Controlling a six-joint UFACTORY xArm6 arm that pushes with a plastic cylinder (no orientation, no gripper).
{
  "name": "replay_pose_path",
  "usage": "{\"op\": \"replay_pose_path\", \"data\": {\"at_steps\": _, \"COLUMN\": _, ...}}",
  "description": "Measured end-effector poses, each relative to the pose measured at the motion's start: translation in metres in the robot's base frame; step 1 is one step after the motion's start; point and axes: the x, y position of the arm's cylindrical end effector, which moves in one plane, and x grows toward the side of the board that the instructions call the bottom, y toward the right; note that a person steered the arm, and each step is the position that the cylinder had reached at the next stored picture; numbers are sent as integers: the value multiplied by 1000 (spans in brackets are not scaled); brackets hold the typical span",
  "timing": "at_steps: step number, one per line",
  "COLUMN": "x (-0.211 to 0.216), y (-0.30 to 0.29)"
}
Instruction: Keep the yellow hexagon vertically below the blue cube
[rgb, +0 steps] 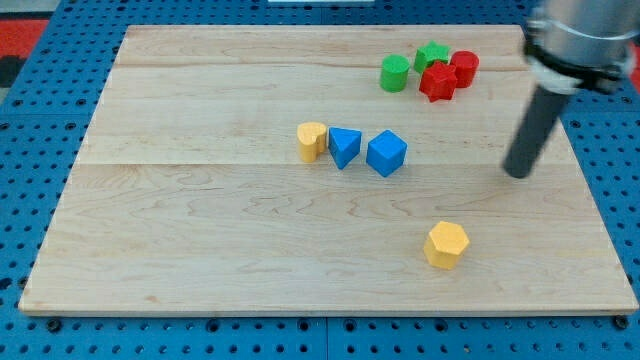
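Observation:
The yellow hexagon (446, 244) lies on the wooden board (200, 230) toward the view's bottom right. The blue cube (386, 153) sits near the board's middle, above and to the left of the hexagon. My tip (517, 174) rests on the board to the right of the blue cube and above and right of the yellow hexagon, touching neither.
A blue triangular block (344, 147) and a yellow heart-like block (312, 141) stand just left of the blue cube. At the view's top right cluster a green cylinder (395, 73), a green star-like block (431, 54), a red star-like block (437, 81) and a red cylinder (464, 67).

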Motion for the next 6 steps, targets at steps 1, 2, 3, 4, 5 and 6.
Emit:
{"op": "replay_pose_path", "data": {"at_steps": 1, "x": 66, "y": 11}}
{"op": "replay_pose_path", "data": {"at_steps": 2, "x": 106, "y": -19}}
{"op": "replay_pose_path", "data": {"at_steps": 3, "x": 110, "y": -60}}
{"op": "replay_pose_path", "data": {"at_steps": 4, "x": 107, "y": -104}}
{"op": "replay_pose_path", "data": {"at_steps": 5, "x": 93, "y": -134}}
{"op": "replay_pose_path", "data": {"at_steps": 6, "x": 69, "y": -134}}
